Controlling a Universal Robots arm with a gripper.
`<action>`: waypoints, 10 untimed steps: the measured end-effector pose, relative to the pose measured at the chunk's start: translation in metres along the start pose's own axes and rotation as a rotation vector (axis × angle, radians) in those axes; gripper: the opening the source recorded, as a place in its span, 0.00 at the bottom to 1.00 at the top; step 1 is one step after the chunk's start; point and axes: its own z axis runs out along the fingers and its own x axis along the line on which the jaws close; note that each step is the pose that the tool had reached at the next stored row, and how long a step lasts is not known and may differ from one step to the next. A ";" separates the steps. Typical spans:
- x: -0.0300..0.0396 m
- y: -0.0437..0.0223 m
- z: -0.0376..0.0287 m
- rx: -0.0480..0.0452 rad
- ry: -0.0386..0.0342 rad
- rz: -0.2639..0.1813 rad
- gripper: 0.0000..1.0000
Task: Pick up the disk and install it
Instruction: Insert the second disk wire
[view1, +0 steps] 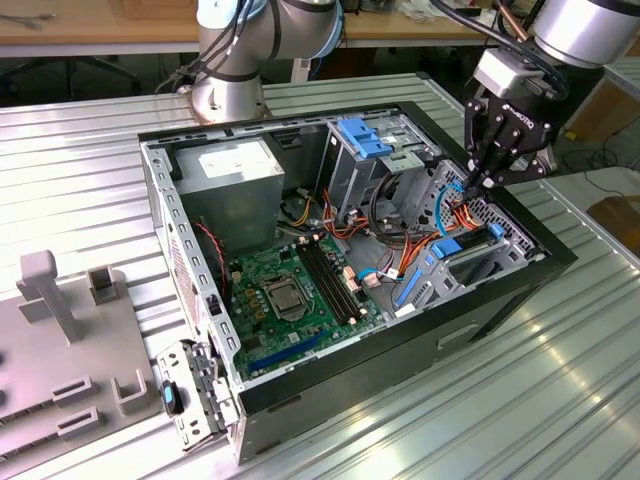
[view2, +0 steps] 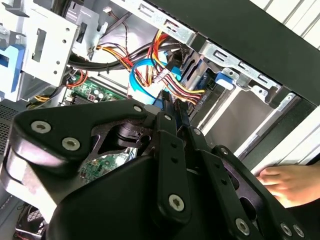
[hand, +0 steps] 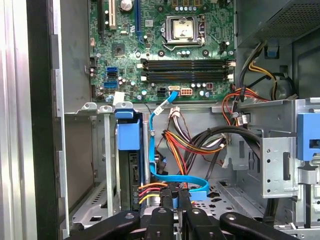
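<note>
Blue-railed and edge-on, the disk (hand: 133, 170) is seen seated in its bay, so installation is judged near its end. The gripper (view1: 487, 182) is poised just beside it, fingers drawn narrow at a blue data cable (hand: 165, 177); a firm hold cannot be confirmed. Little room is left between bay edge and wire bundle (hand: 200, 145), so a straight, slow path is called for.
</note>
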 end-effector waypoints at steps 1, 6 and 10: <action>0.0017 -0.0001 0.0000 0.0000 0.0001 0.000 0.16; 0.0128 0.0009 -0.0001 0.0000 0.0000 0.000 0.16; 0.0228 0.0039 -0.0003 0.0000 -0.0004 0.000 0.16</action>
